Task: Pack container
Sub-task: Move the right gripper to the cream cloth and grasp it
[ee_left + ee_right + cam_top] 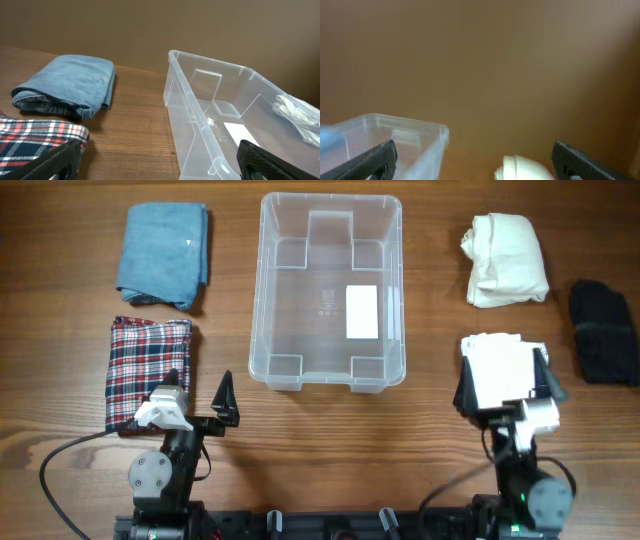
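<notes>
Clear plastic container (310,315): centre of the table (60,330), open, holding only its own white label (361,312). Nothing is packed yet.

Left to pack, all folded on the table:
- To its left: blue cloth (163,255), plaid cloth (148,370).
- To its right: cream cloth (507,258), white cloth (497,368), black cloth (603,332).

Left gripper (200,395): jaws spread wide, empty, at the plaid cloth's near edge.

Right gripper (505,385): jaws spread wide, straddling the white cloth as seen from overhead; it is well above the cloth, not touching it.

Judged stage: the start, with the first pick still to do.

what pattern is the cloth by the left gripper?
Plaid cloth: red, white and navy checks. Best seen in the overhead view.
</notes>
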`<state>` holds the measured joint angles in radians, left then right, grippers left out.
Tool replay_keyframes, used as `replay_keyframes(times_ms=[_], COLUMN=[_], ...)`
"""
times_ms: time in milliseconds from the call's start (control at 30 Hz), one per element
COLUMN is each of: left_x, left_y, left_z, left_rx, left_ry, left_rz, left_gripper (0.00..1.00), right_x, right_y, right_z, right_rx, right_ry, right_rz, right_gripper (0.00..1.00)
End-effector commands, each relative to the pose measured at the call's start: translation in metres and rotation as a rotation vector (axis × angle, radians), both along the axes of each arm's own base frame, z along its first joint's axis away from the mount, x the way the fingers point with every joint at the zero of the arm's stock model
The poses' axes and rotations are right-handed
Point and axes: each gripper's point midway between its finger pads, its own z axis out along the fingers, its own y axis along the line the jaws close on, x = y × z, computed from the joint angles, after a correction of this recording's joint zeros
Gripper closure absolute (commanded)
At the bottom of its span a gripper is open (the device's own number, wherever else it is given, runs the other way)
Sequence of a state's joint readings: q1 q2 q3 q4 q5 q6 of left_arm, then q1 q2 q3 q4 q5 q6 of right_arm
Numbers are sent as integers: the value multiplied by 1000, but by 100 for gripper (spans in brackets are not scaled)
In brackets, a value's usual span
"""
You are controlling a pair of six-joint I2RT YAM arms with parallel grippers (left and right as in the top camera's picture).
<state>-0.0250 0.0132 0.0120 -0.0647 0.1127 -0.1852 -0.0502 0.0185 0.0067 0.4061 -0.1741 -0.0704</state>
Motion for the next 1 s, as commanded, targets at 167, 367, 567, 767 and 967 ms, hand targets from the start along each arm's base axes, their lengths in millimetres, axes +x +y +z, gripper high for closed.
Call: replay_keyframes(times_ms=[167,367,567,767,967], left_x=[0,0,0,0,0], left_y=[4,4,4,4,4], left_z=[-3,-3,-3,-3,-3], left_rx=[-1,-1,-1,-1,-1], left_ry=[5,5,5,5,5], left_rz=[23,23,23,23,23], left_gripper=[0,0,0,0,0], right_x=[-15,71,160,214,249], right_y=[19,-3,-65,-113,-138], right_z=[88,112,99,61,4], right_rx=[-118,-256,-201,107,222], right_ry=[-147,180,623,932,1038], right_rz=[62,-59,-17,232,245], right_gripper=[0,0,0,0,0])
